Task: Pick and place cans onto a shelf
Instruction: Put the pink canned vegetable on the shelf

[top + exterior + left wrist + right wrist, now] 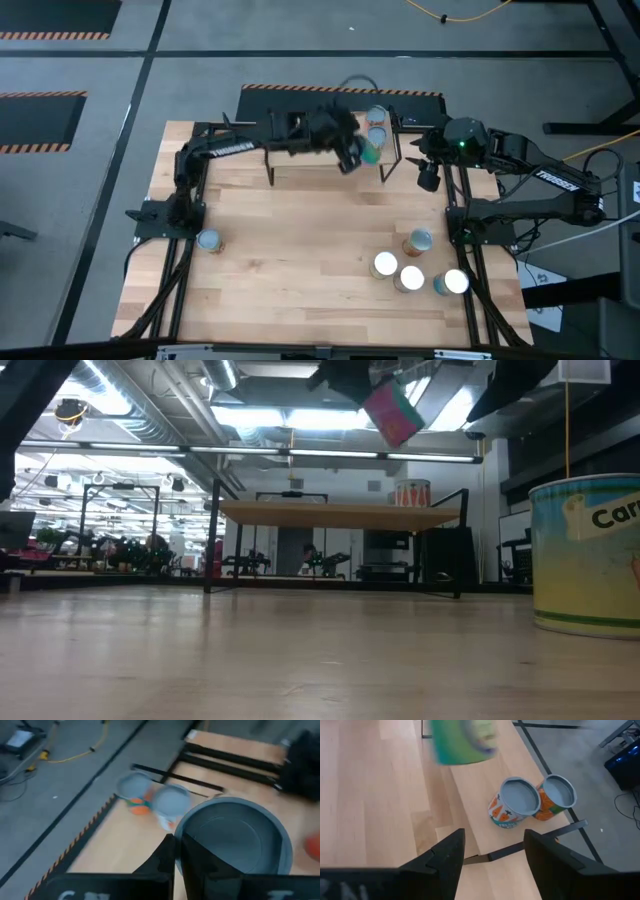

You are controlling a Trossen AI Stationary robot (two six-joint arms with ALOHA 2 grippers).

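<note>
High view: left claw (350,158) sits over the shelf (300,150) at the far edge of the tabletop (300,250), clamped on a green can (372,152), which is carried tilted above the board (low view shows it hanging in the air, pink and green label (392,415)). Two orange cans (376,125) already stand on the shelf, touching each other, just beside the carried one. Right claw (428,178) waits near the shelf's right end, fingers half open, nothing in them. Four cans (412,268) remain grouped near the right front of the tabletop; one more (208,240) stands alone at the left. Handling, as judged: cans look rigid, smooth-sided and light enough for a one-claw lift; the label wall may be slippery, so a grip across the middle of the body, square to the axis, seems safest. The tilt needs levelling so the can lands flat and does not knock its neighbours.
</note>
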